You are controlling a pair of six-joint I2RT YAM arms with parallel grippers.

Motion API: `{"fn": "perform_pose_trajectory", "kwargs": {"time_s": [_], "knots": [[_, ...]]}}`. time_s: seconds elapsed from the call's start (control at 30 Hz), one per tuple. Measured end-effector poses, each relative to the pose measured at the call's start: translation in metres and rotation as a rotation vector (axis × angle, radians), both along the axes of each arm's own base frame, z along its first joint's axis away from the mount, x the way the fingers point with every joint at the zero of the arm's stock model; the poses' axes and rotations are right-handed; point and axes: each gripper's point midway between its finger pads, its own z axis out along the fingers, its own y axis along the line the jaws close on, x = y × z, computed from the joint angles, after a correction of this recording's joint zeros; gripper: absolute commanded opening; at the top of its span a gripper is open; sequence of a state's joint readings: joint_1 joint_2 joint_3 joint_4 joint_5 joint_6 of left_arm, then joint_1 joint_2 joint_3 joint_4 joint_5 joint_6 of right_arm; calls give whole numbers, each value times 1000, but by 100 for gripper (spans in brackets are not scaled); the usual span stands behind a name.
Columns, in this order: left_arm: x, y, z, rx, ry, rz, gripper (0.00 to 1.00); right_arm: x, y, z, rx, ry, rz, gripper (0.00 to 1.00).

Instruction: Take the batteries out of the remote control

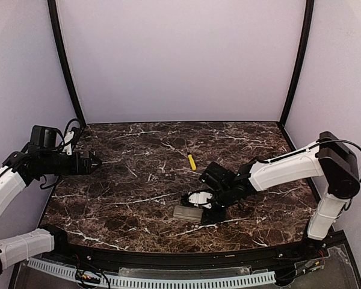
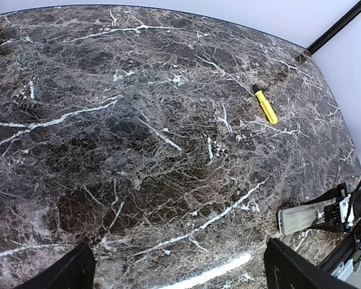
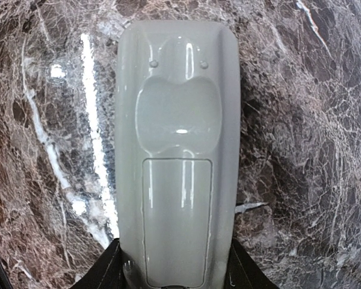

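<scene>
The remote control [image 1: 187,212] is a grey-beige bar lying on the marble table near the front centre. In the right wrist view the remote control [image 3: 177,150] lies back side up, with its rectangular battery cover [image 3: 177,220] closed and flush. My right gripper [image 1: 204,205] is shut on the remote's near end, one finger on each long side. The batteries are hidden inside. My left gripper [image 1: 96,161] hovers open and empty over the table's far left. The remote's end also shows in the left wrist view [image 2: 301,218].
A yellow-handled screwdriver [image 1: 192,161] lies behind the remote, towards the table's middle; it also shows in the left wrist view [image 2: 265,106]. Pale walls with black corner posts enclose the table.
</scene>
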State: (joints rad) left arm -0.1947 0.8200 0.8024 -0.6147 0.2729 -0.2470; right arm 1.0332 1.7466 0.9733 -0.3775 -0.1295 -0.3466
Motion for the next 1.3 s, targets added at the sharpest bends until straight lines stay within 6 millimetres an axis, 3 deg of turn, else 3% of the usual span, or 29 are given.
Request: {"fn": "perform_pose_trajectory", "kwargs": {"time_s": [0.23,0.47,0.63,0.9,1.1,1.3], "knots": [[-1,-2,0,-7,3,-8,99,3,-2,3,-4,-22,-8,6],[-5,-7,4,-27,29,-37,98,11,-2,26,29,-86,-22,3],[-6,-12,23,-47,8,-66,99,20,4,49,74,-143,-27,0],[-17,-35,38,-153,32,-180,99,39,30,107,193,-255,-15,0],[-29,-57,46,-280,80,-283,99,35,35,144,275,-325,5,0],[-36,-79,50,-411,104,-374,98,28,41,160,314,-366,23,0]]}}
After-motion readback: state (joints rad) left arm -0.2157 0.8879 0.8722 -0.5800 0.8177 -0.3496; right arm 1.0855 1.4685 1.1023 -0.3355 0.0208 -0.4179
